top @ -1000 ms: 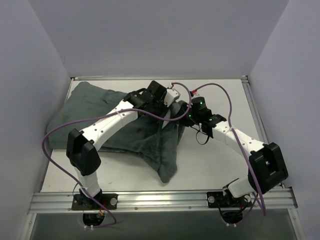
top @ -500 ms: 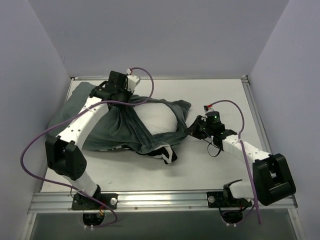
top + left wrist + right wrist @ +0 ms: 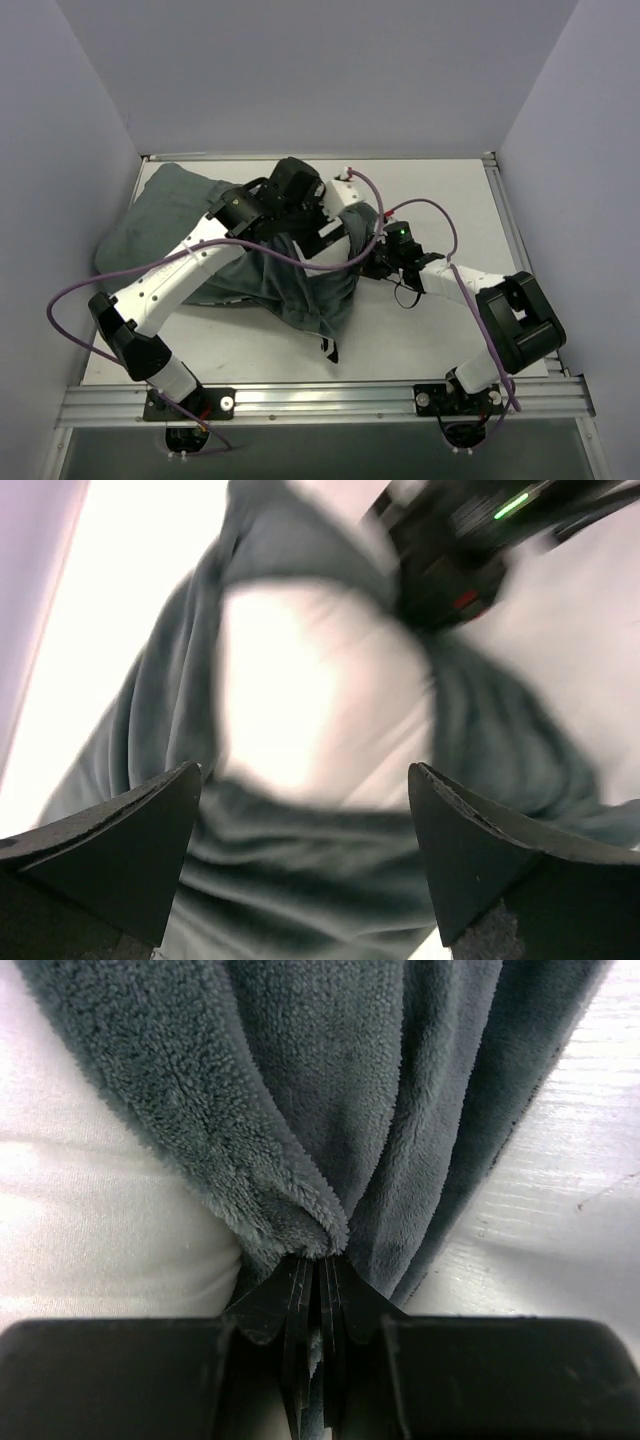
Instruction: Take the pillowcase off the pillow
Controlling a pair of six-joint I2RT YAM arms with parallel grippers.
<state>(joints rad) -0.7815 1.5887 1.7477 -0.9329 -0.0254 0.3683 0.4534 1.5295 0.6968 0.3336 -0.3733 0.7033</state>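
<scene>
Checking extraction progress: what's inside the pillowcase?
The white pillow shows through the pillowcase opening. Only that patch is visible; the rest is hidden under grey fabric. The right gripper is shut on the pillowcase edge.

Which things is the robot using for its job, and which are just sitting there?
For the job:
pillowcase, pinched in the shut right gripper
white pillow peeking out of it
left gripper, open over the pillow

Just there:
table
purple cables
</scene>
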